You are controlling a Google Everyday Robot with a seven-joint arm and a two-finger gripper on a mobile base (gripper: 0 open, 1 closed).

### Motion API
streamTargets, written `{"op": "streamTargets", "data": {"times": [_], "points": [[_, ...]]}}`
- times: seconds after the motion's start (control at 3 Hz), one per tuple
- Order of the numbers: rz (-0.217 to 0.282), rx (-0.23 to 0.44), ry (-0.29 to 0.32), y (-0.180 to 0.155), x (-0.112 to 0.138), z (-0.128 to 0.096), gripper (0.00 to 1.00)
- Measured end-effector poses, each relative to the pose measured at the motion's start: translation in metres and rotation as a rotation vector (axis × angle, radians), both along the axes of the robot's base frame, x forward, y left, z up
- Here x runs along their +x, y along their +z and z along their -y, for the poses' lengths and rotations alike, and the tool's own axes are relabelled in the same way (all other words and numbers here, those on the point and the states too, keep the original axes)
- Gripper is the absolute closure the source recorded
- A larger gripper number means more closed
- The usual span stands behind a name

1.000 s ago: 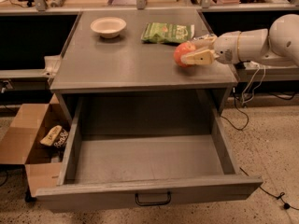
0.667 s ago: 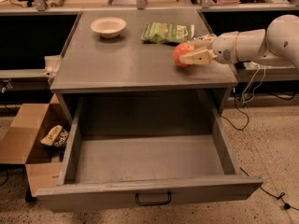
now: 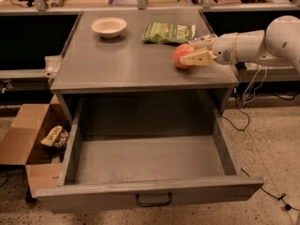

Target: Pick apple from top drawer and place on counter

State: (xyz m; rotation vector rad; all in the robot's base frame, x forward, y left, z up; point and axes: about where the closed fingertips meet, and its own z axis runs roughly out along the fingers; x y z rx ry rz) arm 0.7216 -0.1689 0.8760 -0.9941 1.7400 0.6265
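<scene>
The red-orange apple (image 3: 181, 56) is at the right side of the grey counter (image 3: 126, 64), at or just above its surface. My gripper (image 3: 188, 53) reaches in from the right on a white arm, and its tan fingers (image 3: 197, 58) are opening around the apple from its right side. The top drawer (image 3: 150, 191) is pulled wide open below the counter. Its inside is empty, and a black wire handle (image 3: 153, 200) sits on its front panel.
A white bowl (image 3: 108, 26) stands at the counter's back left. A green snack bag (image 3: 168, 33) lies at the back, just behind the apple. An open cardboard box (image 3: 26, 144) with snack packs (image 3: 56, 137) sits on the floor at left. Cables (image 3: 248, 102) trail at right.
My gripper has barely moved over the counter and has begun to open around the apple. The drawer, bowl and bag have not moved.
</scene>
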Motion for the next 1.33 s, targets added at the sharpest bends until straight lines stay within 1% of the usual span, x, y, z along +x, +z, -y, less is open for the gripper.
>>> {"op": "streamTargets", "data": {"times": [0.67,1.0,1.33], "points": [[-0.019,0.008,0.016,-0.0033,0.0005,-0.0053,0.28],[-0.019,0.008,0.016,-0.0033,0.0005,-0.0053,0.06],[-0.024,0.011,0.024,-0.0034,0.0001,-0.0084,0.0]]}}
